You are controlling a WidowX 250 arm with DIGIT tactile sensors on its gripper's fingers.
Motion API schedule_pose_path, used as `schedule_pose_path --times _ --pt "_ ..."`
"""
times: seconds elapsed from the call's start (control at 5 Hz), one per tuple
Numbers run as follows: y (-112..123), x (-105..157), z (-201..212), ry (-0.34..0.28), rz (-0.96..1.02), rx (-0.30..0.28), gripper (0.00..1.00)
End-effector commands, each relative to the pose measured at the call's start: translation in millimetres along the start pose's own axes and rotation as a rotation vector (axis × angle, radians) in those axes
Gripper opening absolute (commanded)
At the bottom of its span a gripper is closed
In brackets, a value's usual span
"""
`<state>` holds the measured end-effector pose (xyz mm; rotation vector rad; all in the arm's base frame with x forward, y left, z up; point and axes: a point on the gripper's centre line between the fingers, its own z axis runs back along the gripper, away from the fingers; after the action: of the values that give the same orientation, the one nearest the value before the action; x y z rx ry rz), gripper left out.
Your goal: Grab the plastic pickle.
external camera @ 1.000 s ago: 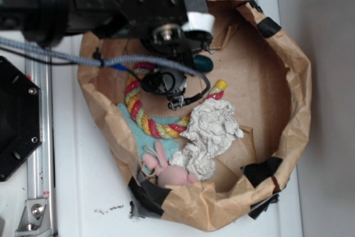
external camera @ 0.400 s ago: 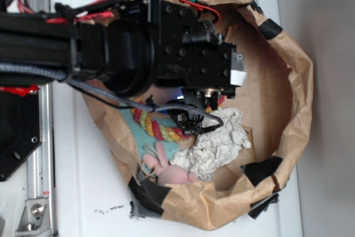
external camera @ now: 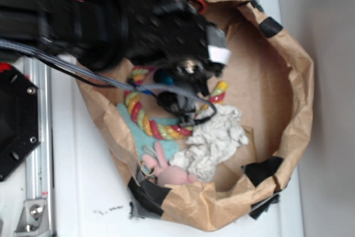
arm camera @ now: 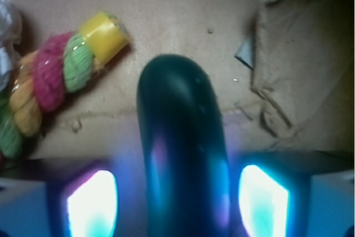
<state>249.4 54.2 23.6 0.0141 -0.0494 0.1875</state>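
Note:
The plastic pickle [arm camera: 180, 126] is glossy dark green and lies on the brown floor of the paper bag, in the middle of the wrist view. It runs lengthwise between my two lit fingers [arm camera: 91, 203]. My gripper [arm camera: 177, 198] is open, with a narrow dark gap on each side of the pickle. In the exterior view the black arm and gripper [external camera: 180, 101] reach into the bag and hide the pickle. The striped rope toy [external camera: 147, 123] curves below the gripper. Its yellow end [arm camera: 102, 34] lies left of the pickle.
The brown paper bag [external camera: 299, 81] has taped, rolled-down walls all round. Inside are a crumpled white cloth [external camera: 216, 140], a pink plush bunny [external camera: 166, 170] and a teal cloth [external camera: 130, 123]. A folded paper flap [arm camera: 288, 65] lies to the right of the pickle.
The arm has swung right, then back left and up over the bag's upper middle. It now covers the spot where the pickle showed a second ago.

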Motion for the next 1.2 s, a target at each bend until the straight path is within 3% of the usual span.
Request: schedule_pose_path --times 0.0,0.4,0.6,0.8,1.0 --pt "4.7 -2.5 3.0 -0.004 -0.004 0.010 0.00" --pt "3.9 -2.8 5.8 -0.005 -0.018 0.015 0.00" --pt "-5.2 0.5 51.7 -0.098 -0.021 0.074 0.00" --pt "-11.0 3.0 102.1 -0.195 0.154 0.037 0.00" --pt "-10.4 -1.7 153.0 -0.242 0.247 -0.024 0.00"
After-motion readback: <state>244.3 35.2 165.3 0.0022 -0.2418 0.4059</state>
